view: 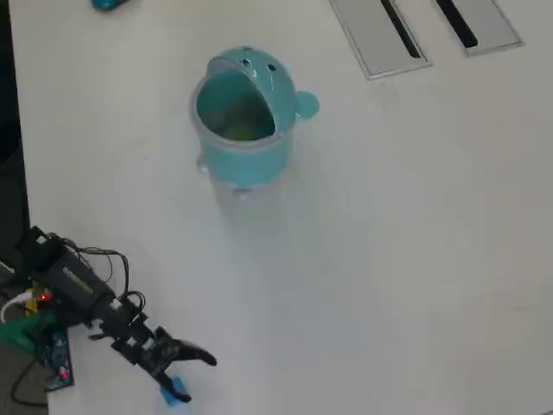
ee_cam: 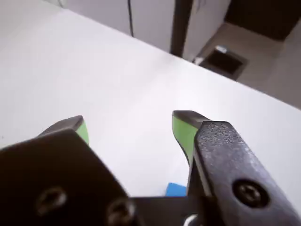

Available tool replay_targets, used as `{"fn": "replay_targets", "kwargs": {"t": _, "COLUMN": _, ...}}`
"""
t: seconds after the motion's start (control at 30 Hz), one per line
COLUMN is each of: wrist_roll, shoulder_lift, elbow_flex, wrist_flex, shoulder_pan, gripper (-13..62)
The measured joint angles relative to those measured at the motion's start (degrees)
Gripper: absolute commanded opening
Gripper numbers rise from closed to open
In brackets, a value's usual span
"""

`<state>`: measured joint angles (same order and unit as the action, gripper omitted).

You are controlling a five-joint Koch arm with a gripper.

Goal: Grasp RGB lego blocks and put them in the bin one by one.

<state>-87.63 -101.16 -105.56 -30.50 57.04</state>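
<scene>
A: Where is the hand [view: 194, 370] sitting in the overhead view?

B: It is hanging low at about 7 o'clock on the white worktop [view: 389, 259], at the end of the black arm [view: 82, 298] that is reaching in from the left edge. Its 2 fingers are standing apart, with bare worktop showing between them.

A: Is the wrist view agreeing?

B: Yes. There the hand [ee_cam: 129, 125] is showing 2 dark fingers with green pads [ee_cam: 182, 132], spread wide and gripping nothing.

A: Where is the blue block?

B: In the overhead view the blue block [view: 173, 391] is lying on the worktop just beside the lower finger, toward 6 o'clock from the hand. Whether it is touching the finger, I cannot tell. In the wrist view a small piece of the blue block [ee_cam: 176, 189] is peeking out at the bottom edge, behind the fingertips and not between them.

A: And the bin?

B: The bin [view: 244, 156] is standing upright well apart from the hand, at about 12 o'clock from the worktop's middle. Its domed lid [view: 259, 67] is tipping back, leaving the mouth open, and the round knob [view: 307, 105] is sticking out at the bin's 3 o'clock side. Something yellow-green and blurry is lying inside; I cannot make out more.

A: Anything else?

B: 2 grey slotted panels [view: 371, 35] are lying in the worktop at about 1 o'clock.
</scene>
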Motion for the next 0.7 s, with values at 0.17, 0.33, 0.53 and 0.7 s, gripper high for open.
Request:
{"fn": "replay_targets", "kwargs": {"t": 0.17, "wrist_roll": 0.00, "shoulder_lift": 5.80, "elbow_flex": 11.78, "wrist_flex": -11.69, "shoulder_pan": 2.55, "gripper": 31.4}}
{"fn": "replay_targets", "kwargs": {"t": 0.33, "wrist_roll": 0.00, "shoulder_lift": 13.71, "elbow_flex": 22.85, "wrist_flex": -24.52, "shoulder_pan": 5.10, "gripper": 31.3}}
{"fn": "replay_targets", "kwargs": {"t": 0.53, "wrist_roll": 0.00, "shoulder_lift": 15.82, "elbow_flex": 25.58, "wrist_flex": -32.52, "shoulder_pan": 7.56, "gripper": 31.4}}
{"fn": "replay_targets", "kwargs": {"t": 0.7, "wrist_roll": 0.00, "shoulder_lift": 16.96, "elbow_flex": 25.58, "wrist_flex": -35.42, "shoulder_pan": 8.35, "gripper": 31.6}}
